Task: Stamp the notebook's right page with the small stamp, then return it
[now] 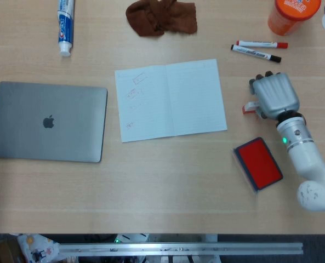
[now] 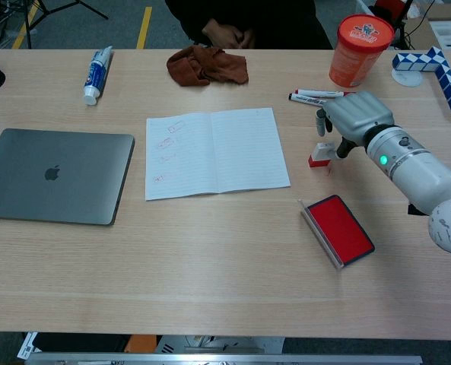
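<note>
The open notebook (image 1: 170, 98) lies flat mid-table, with red stamp marks on its left page and a blank right page (image 2: 248, 148). To its right, the small white-and-red stamp (image 1: 248, 107) (image 2: 322, 154) sits by the thumb of my right hand (image 1: 274, 94) (image 2: 356, 115). The hand reaches it from the side with only the thumb against it, and the stamp is tilted, close to the table. A red ink pad (image 1: 258, 163) (image 2: 339, 228) lies open nearer the front, below the hand. My left hand does not show in either view.
A shut grey laptop (image 1: 48, 121) lies left of the notebook. Two markers (image 1: 255, 52) and an orange cup (image 1: 291, 15) stand just beyond the hand. A brown cloth (image 1: 162, 16) and a toothpaste tube (image 1: 65, 26) are at the back, with a blue-white snake puzzle (image 2: 438, 65) at the far right.
</note>
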Robot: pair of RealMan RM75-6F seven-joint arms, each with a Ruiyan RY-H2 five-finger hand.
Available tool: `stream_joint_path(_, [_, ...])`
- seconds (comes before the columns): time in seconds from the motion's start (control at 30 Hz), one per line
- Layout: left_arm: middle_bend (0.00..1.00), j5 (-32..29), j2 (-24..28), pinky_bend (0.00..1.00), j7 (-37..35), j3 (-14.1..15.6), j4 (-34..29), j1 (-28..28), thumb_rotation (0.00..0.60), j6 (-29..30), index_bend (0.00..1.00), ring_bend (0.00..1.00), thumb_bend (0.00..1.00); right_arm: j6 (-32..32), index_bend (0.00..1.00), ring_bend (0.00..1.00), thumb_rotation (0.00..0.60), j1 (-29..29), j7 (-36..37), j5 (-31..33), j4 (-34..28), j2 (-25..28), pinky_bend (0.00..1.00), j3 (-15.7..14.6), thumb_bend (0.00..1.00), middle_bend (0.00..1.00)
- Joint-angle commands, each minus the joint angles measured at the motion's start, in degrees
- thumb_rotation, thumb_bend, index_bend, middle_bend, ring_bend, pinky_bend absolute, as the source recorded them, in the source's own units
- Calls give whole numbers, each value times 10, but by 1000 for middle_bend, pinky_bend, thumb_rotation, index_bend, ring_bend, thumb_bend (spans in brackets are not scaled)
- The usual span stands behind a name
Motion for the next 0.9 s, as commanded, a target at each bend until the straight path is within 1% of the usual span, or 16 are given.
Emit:
stream_joint_path(0.03, [0,0,0,129,-1,0,1,0,600,0,0,99,284,-3,477,351,600,3,-2,5,4,-4,511,0,197,439])
stream_joint_path(0.27, [0,-2,0,129,-4,0,4,0,600,-1,0,99,284,-4,506,351,600,6,-9,11,1,-7,512,-4,216,441])
stream_joint_path(0.67, [0,-4,0,129,-4,0,6,-1,600,-7,0,100,284,-8,509,351,600,11,-10,21,11,-12,511,-6,247,441])
stream_joint_path(0.9, [0,-6,0,129,-4,0,6,-1,600,-8,0,99,284,-8,528,351,600,13,-11,24,12,-13,511,-7,285,442])
